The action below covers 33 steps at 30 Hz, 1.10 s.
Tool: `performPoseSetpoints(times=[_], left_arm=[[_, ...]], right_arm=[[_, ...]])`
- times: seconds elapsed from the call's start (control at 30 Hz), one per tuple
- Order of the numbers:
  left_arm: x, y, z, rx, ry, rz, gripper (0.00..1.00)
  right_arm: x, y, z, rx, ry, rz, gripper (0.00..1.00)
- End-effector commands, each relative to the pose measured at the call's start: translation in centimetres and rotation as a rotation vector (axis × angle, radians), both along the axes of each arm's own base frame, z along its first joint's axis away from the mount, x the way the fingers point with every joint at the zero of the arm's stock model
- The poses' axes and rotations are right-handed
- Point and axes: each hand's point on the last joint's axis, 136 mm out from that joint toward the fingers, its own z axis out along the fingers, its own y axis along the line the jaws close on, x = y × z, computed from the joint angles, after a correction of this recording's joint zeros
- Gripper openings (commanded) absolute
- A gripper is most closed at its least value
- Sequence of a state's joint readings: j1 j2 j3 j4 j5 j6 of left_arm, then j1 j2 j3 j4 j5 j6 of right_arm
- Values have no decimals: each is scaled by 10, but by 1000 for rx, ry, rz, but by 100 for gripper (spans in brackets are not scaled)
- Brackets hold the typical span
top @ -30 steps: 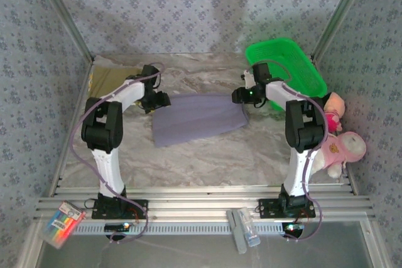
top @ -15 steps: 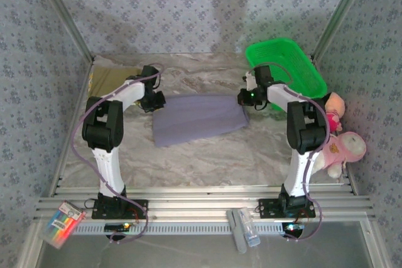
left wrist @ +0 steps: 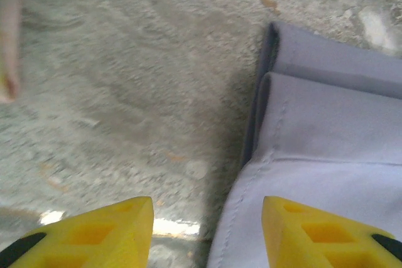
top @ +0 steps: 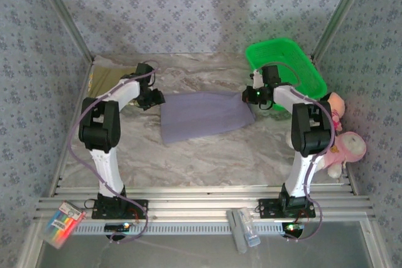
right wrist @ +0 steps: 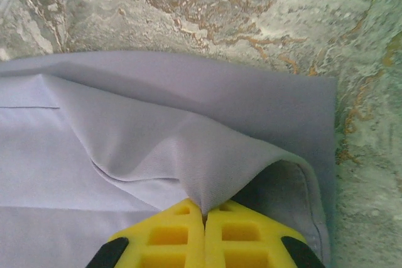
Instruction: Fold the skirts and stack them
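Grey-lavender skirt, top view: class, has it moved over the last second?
Yes. The grey-lavender skirt has slid right, its right edge now nearer the green basket, pinched by the right gripper.

no writing legible anywhere, marker pack on the near-left rail with print too small to read, pink plush toy with an unreadable chest emblem

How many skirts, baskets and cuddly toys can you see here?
Skirts: 2, the grey-lavender skirt and the olive skirt
Baskets: 1, the green basket
Cuddly toys: 2, the far pink plush toy and the near pink plush toy
Total: 5
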<state>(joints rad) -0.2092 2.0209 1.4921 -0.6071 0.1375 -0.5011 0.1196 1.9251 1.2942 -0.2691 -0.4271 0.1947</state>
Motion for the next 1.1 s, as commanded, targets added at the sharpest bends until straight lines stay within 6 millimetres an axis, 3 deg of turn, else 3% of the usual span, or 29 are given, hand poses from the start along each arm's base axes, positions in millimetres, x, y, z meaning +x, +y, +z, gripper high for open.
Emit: performPoseSetpoints(times=[0.0, 0.2, 0.3, 0.37, 0.47, 0.63, 0.8, 0.87, 1.0, 1.07], left_arm=[[16, -20, 6, -81, -40, -63, 50], [27, -24, -1, -89, -37, -74, 46], [30, -24, -1, -87, -42, -73, 40], [32, -22, 0, -75, -53, -69, 28], [34, -19, 10, -60, -80, -59, 1], [31, -13, 45, -61, -175, -23, 0], [32, -19, 73, -127, -278, -14, 0], [37, -21, 68, -131, -269, -21, 0], [47, -28, 36, -132, -184, -33, 0], [51, -35, 26, -140, -158, -52, 0]], right_arm=[[0, 3, -5, -1, 27, -2, 6], [-2, 3, -5, -7, 32, 3, 6], [-3, 3, -6, -6, 37, 3, 6], [-3, 4, -5, 0, 36, 4, 6], [-5, 4, 3, 16, 31, -5, 5], [-8, -11, 23, 43, -10, -69, 5], [-10, -33, 3, 4, 58, -162, 4], [-9, -38, -11, -16, 104, -196, 5], [-4, -52, -33, -91, 181, -272, 6], [-1, -51, -36, -89, 190, -283, 7]])
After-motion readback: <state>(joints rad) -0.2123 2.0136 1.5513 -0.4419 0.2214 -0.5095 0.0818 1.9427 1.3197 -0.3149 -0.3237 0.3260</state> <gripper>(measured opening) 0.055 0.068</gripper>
